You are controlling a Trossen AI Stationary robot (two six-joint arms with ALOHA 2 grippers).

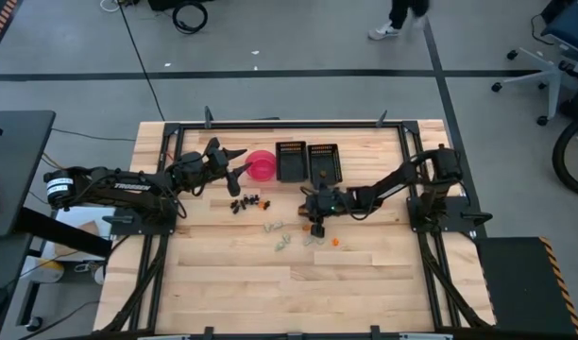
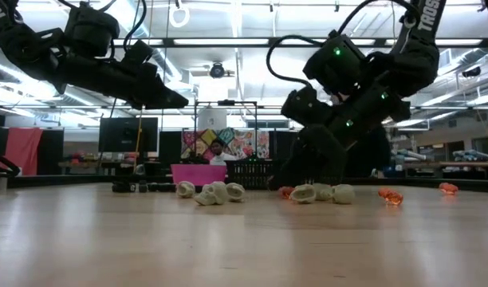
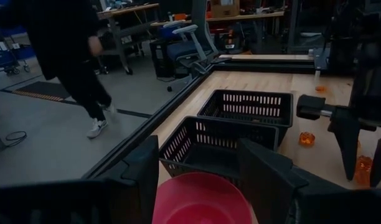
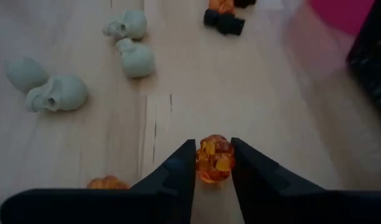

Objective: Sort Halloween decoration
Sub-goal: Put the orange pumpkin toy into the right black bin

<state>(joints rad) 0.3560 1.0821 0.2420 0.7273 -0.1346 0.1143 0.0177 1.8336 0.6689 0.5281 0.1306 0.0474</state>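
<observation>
The Halloween decoration lies scattered mid-table: dark pieces (image 1: 246, 202), pale skull-shaped pieces (image 1: 275, 227) (image 4: 56, 93) and orange pieces (image 1: 334, 242). My right gripper (image 1: 317, 229) (image 4: 213, 149) is low over the table among them, shut on one orange piece (image 4: 214, 160). A second orange piece (image 4: 106, 183) lies beside its finger. My left gripper (image 1: 240, 167) (image 3: 203, 168) hovers open just left of the pink bowl (image 1: 262, 166), touching nothing. My right gripper pinches the orange piece by two opposite sides (image 4: 206, 163) between its two fingertips (image 4: 181, 163). The fingers slant down at it from the table's right side. Whether the piece is clear of the wood, I cannot tell.
Two black trays (image 1: 290, 161) (image 1: 324, 162) stand side by side right of the pink bowl at the table's far side. More orange pieces (image 2: 390, 196) lie toward the right. The near half of the wooden table (image 1: 298, 293) is bare. A person walks on the floor beyond (image 3: 72, 56).
</observation>
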